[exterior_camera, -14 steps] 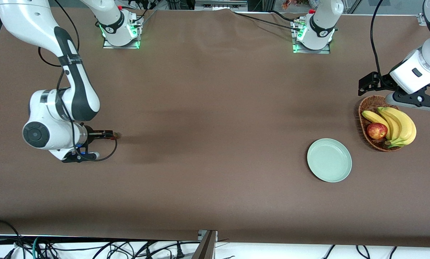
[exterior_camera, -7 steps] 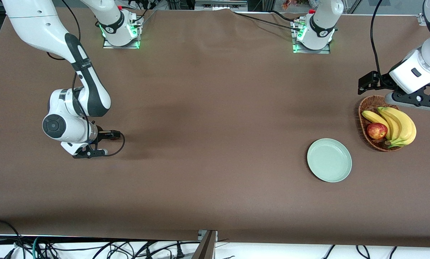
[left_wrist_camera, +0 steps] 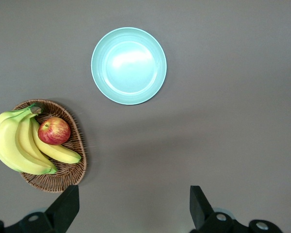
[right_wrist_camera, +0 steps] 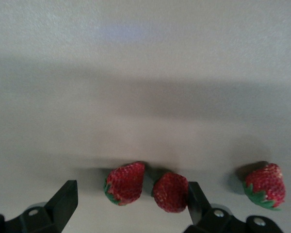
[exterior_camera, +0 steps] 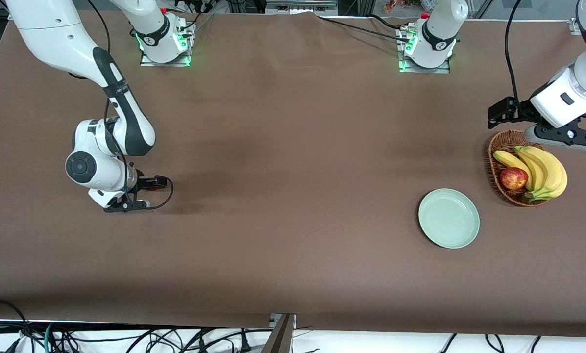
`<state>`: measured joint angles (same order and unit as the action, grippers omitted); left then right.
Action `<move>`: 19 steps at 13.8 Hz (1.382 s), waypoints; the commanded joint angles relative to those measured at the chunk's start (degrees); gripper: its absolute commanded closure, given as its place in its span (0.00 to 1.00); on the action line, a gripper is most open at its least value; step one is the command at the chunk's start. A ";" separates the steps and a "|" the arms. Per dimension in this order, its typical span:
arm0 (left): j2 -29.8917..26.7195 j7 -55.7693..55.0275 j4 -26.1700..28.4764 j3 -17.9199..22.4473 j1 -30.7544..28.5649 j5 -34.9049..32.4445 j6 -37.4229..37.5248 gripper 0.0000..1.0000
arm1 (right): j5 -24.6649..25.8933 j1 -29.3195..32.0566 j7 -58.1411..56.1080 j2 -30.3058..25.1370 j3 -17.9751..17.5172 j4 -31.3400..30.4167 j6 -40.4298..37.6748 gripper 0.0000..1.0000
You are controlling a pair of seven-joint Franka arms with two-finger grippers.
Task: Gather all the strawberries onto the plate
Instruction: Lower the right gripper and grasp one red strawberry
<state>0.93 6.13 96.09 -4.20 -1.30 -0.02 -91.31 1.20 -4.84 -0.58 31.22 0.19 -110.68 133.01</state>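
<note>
Three strawberries show in the right wrist view, lying on the brown table. Two of them lie side by side between the fingers of my right gripper; the third lies just outside one finger. My right gripper is open and low over them at the right arm's end of the table; in the front view the hand hides them. The mint-green plate sits empty near the left arm's end and also shows in the left wrist view. My left gripper is open and empty, waiting high beside the basket.
A brown wicker basket with bananas and a red-yellow apple stands beside the plate, closer to the left arm's end of the table. The basket also shows in the left wrist view. Cables hang along the table's front edge.
My right arm has lowered its hand over the strawberries. The left arm, plate and basket have not moved.
</note>
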 commanded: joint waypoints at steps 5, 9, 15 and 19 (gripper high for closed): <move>-0.49 -0.33 -0.55 -0.19 0.07 -0.15 0.95 0.00 | 0.56 -0.08 0.40 -1.07 -0.28 -1.29 1.20 0.00; -0.49 -0.33 -0.55 -0.19 0.07 -0.07 1.13 0.00 | 0.30 -3.68 0.49 -1.07 -0.28 -0.59 1.55 0.00; -0.49 -0.33 -0.55 -0.19 0.07 -0.07 1.04 0.00 | 0.30 -4.31 0.49 -0.02 -0.28 -0.41 2.78 0.00; -0.49 -0.33 -0.55 -0.19 0.07 -0.07 1.04 0.00 | 0.30 -4.13 0.49 1.04 -0.19 -0.85 3.13 0.00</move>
<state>0.93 6.13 96.09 -4.20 -1.26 -0.02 -91.22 1.20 -9.28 -0.38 31.45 0.03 -110.73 134.77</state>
